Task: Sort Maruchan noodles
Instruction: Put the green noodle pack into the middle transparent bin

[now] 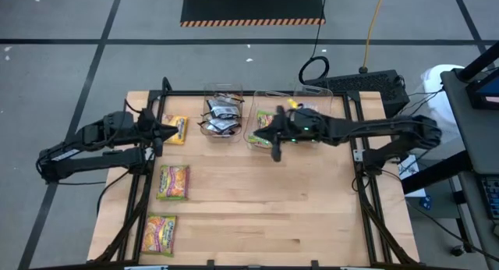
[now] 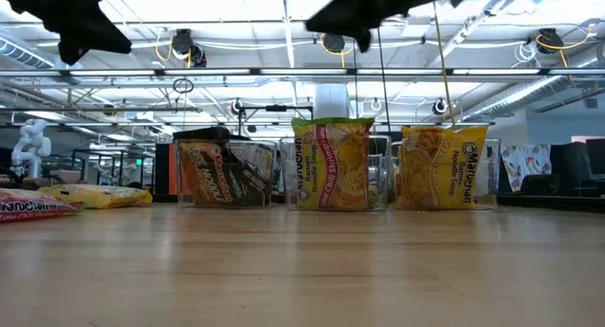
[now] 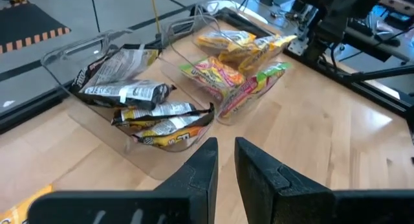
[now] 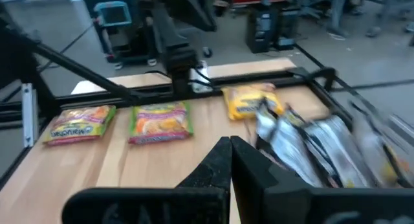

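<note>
- Three loose packets [image 1: 173, 182] lie on the worktop [image 1: 273, 215] at its left side; the rest sit in clear bins [image 1: 222, 114].
- Left tool [image 1: 161, 133]: slightly apart, empty, beside the yellow packet [image 1: 176, 129].
- Right tool [image 1: 274, 147]: together, empty, by the middle bin.
- Risk, I judge: crinkly film slipping out of a shallow pinch.
- "Maruchan" is readable on the binned yellow packet [image 2: 442, 166].

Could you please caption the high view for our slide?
Two arms hover over a wooden table: three clear bins hold sorted noodle packets, three packets still lie loose.
</note>
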`<state>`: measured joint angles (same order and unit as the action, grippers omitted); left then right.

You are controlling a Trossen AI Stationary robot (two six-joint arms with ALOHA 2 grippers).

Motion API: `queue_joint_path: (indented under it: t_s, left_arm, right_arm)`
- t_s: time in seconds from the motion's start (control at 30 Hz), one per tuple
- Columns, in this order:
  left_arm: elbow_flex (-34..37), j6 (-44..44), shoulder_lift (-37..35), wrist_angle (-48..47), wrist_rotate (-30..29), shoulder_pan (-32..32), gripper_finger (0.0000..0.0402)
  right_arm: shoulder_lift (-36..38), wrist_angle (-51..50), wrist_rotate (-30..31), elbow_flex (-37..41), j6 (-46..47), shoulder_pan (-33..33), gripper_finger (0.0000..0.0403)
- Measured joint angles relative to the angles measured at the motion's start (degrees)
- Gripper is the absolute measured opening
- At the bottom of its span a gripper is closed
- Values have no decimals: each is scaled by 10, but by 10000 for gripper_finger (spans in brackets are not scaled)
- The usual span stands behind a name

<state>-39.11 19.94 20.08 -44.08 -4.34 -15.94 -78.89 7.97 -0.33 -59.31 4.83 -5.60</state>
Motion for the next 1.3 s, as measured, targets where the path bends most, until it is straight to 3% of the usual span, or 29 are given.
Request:
queue_joint_path:
  t_s: [0.37, 0.47, 0.67, 0.83, 0.9, 0.97, 1.07, 1.3]
  left_arm:
    - [0, 0, -27, -5, 5, 0, 58]
    - [0, -4, -43, -21, 31, 0, 58]
    - [0, 13, -60, -98, 106, 0, 58]
    - [-9, 24, -56, -236, 154, 0, 58]
    - [-15, 42, -55, -297, 163, 0, 58]
    - [-27, 57, -54, -296, 163, 0, 58]
    - [-34, 99, -55, -300, 163, 0, 58]
    - [-35, 324, -44, -290, 114, 0, 58]
  right_arm:
    - [-188, -38, -30, -208, -88, 6, 0]
    - [-232, -34, -30, -247, -90, 7, 0]
    - [-278, -28, -30, -261, -94, 15, 0]
    - [-279, -24, -30, -261, -118, 20, 0]
    - [-279, -24, -30, -261, -120, 20, 0]
    - [-279, -25, -30, -261, -127, 20, 0]
    - [-277, -21, -28, -261, -146, 20, 0]
    - [-277, -21, -28, -260, -150, 20, 0]
